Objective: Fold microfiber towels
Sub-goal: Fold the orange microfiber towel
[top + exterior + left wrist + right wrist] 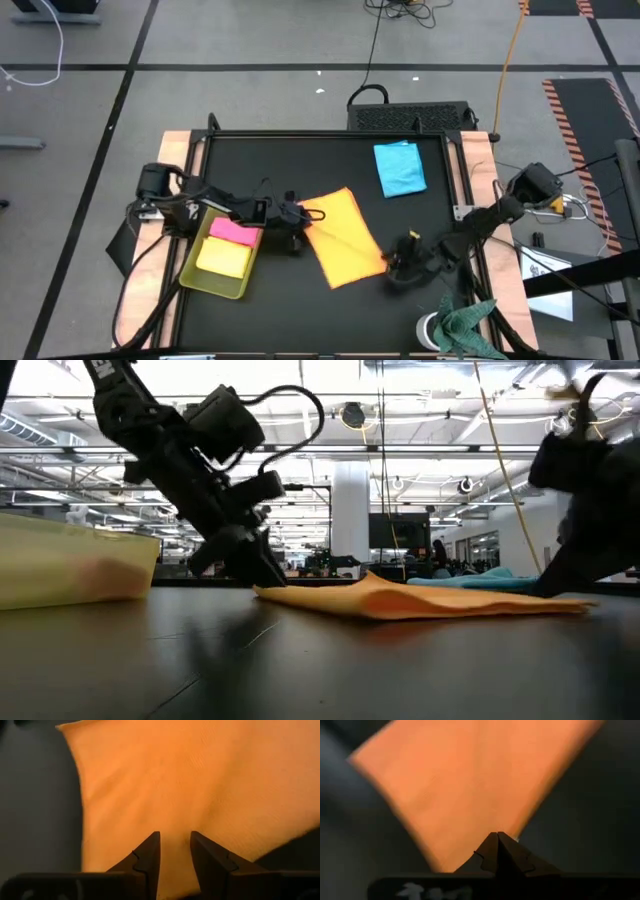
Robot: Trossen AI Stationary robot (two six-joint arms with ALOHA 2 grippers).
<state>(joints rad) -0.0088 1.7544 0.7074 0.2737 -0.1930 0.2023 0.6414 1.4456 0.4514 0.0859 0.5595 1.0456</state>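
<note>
An orange microfiber towel [340, 240] lies folded into an oblong in the middle of the black table, flat on it in the low view [420, 598]. My left gripper [300, 214] is at its far left corner, a little open. My right gripper [392, 262], fingers shut, has its tips at the towel's near right corner [485, 795]. A light blue towel [400, 168] lies flat at the far right. Pink [235, 230] and yellow [225, 257] towels lie in a yellow-green tray [205, 282] at the left. My left gripper [175, 837] has the orange towel's cloth near its far left corner [175, 827] in the narrow gap between its two fingers. The fingers slant down from the table's left. The towel stays flat on the table; how many layers are in the gap does not show. My right gripper's [497, 834] shut fingertips stand at the towel's near right corner, slanting down from the table's right; I cannot tell whether they touch it.
The tray [70, 565] stands close in front of my left arm. A dark green cloth [465, 322] lies at the table's near right corner. Bare black tabletop shows along the far edge and in front of the orange towel.
</note>
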